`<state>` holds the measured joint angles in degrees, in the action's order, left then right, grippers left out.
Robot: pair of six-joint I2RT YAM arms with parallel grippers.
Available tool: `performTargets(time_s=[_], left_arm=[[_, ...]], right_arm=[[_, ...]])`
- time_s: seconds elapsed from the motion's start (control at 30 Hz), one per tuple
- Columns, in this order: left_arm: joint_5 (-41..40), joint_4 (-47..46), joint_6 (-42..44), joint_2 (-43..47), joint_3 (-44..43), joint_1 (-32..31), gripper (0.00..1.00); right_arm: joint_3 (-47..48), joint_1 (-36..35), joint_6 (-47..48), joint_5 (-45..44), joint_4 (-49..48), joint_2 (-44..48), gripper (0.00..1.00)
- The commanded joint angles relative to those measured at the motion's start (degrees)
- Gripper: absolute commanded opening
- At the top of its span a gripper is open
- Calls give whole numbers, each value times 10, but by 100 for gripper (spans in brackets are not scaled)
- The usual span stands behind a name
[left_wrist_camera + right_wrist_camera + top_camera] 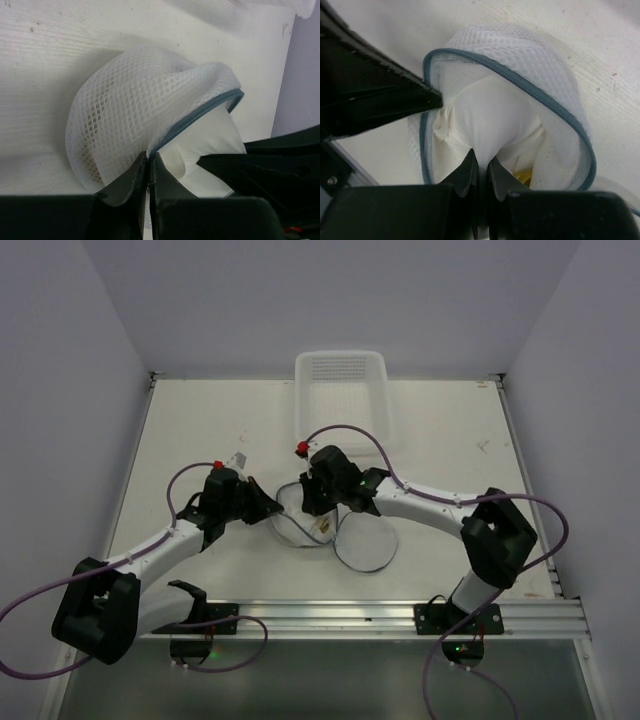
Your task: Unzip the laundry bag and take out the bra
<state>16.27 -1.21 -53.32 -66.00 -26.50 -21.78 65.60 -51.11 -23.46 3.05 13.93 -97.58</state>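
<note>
White tabletop (200,430) carries everything. Near its middle, the left gripper (149,167) pinches the mesh edge of the laundry bag (120,105) just beside the zip rim (200,116), jaws pressed together. Facing it, the right gripper (481,170) is clamped on the white bra (495,110) inside the bag's unzipped mouth. Beyond, a white basket (340,380) sits at the far edge.

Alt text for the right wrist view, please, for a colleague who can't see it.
The right gripper is pinched shut on the white bra inside the unzipped laundry bag, whose blue-grey zip rim gapes wide. The left gripper holds the rim at the left.
</note>
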Motion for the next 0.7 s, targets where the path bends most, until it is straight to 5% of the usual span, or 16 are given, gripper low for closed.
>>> performTargets(time_s=[0.0, 0.43, 0.67], left_arm=[[3, 9, 20, -4, -7, 1, 7], [-9, 103, 56, -15, -90, 1, 6], [42, 110, 62, 6, -122, 0, 4]], right_arm=[[7, -5, 28, 32, 9, 79, 1], [6, 23, 64, 221, 16, 201, 0], [-70, 38, 11, 248, -131, 238, 0]])
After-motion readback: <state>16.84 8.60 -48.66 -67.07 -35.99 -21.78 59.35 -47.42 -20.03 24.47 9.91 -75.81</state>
